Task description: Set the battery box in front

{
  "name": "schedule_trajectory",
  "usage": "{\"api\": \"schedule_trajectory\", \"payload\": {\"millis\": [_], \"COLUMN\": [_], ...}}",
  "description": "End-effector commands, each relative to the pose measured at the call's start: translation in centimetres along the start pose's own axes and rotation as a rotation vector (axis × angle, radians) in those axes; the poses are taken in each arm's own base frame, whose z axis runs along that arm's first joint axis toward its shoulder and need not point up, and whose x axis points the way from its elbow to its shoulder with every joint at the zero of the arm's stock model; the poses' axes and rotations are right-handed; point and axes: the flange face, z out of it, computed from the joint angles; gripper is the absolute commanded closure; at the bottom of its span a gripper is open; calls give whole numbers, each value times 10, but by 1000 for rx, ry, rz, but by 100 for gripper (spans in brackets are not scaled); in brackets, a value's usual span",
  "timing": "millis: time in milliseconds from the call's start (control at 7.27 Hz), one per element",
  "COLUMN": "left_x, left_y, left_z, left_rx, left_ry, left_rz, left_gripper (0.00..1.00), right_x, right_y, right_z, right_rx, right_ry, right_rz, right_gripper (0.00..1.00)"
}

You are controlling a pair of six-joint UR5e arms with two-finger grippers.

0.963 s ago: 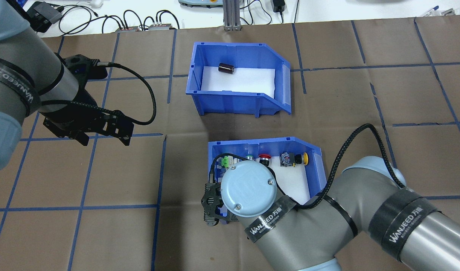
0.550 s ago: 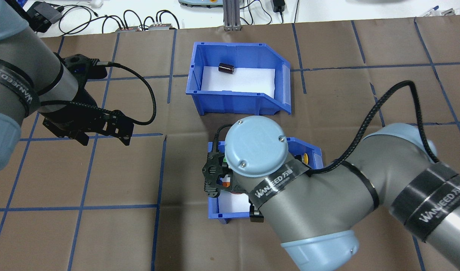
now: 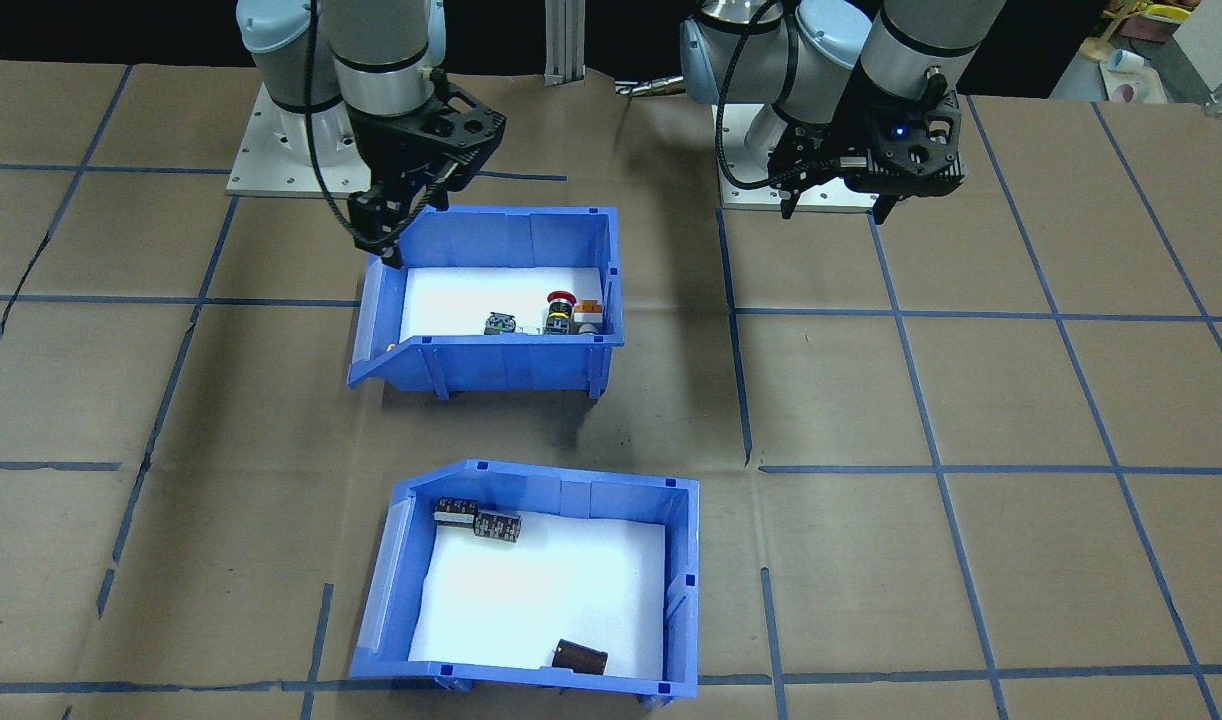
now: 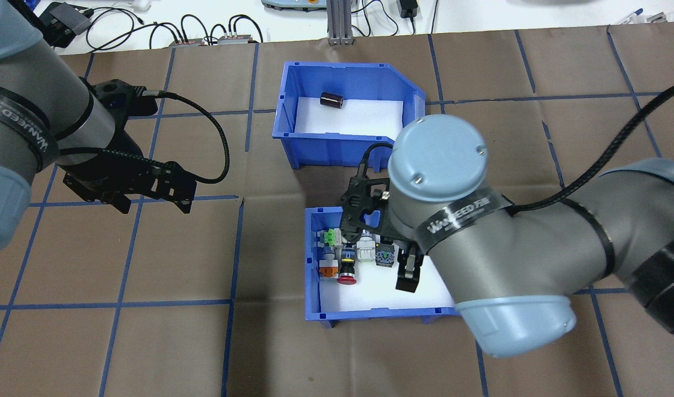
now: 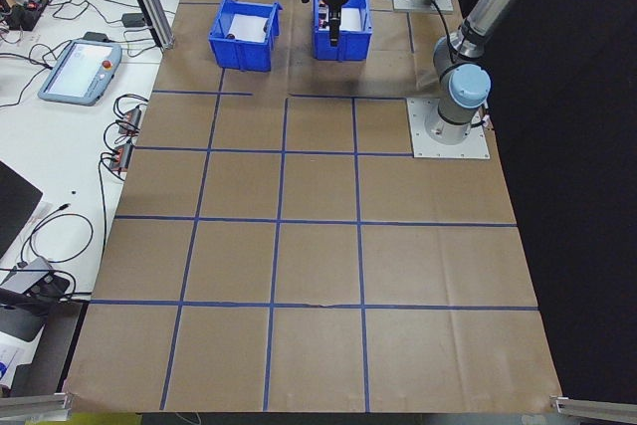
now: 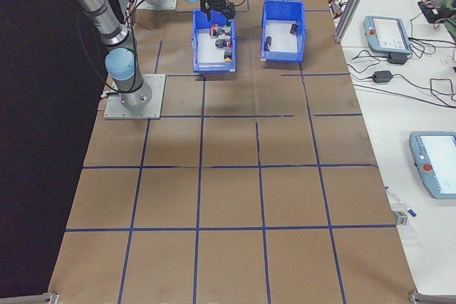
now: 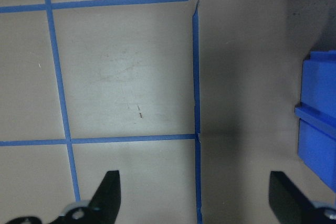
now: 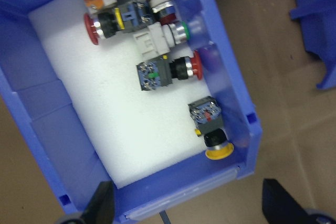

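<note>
The battery box (image 4: 348, 118) is seen toward the table's far edge, beyond the push-button bin (image 4: 315, 259). The right gripper (image 4: 407, 273) is held wide, empty, above that bin; the left gripper (image 4: 152, 205) is spread wide, empty.

Blue plastic open-top battery box (image 4: 342, 146) with white floor, upright on brown paper, sloped cut-away wall at 3 o'clock overhead; three dark cylindrical battery packs (image 3: 580, 657) inside, none stacked.

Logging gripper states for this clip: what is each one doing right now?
Left gripper: open, holding nothing, over bare table.
Right gripper: open, holding nothing, above the button bin.
</note>
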Motion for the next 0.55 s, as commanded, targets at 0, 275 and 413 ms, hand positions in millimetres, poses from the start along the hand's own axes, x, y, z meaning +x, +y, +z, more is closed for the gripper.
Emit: {"api": "schedule_trajectory", "payload": {"millis": [0,275,413], "left_x": [0,0,0], "left_y": [1,1,2], "left_z": [-2,0,0], "left_rx": [6,2,2], "left_ry": [0,1,1], "left_rz": [-1,-2,-2], "left_gripper": [1,1,1], "right_x": [59,86,99], "right_y": [33,36,29], "right_z": [-34,-55,-58], "right_rx": [12,29,29], "right_ry": [-44,-9,-13], "right_rz": [384,754,871], "right_gripper": [0,0,0]}}
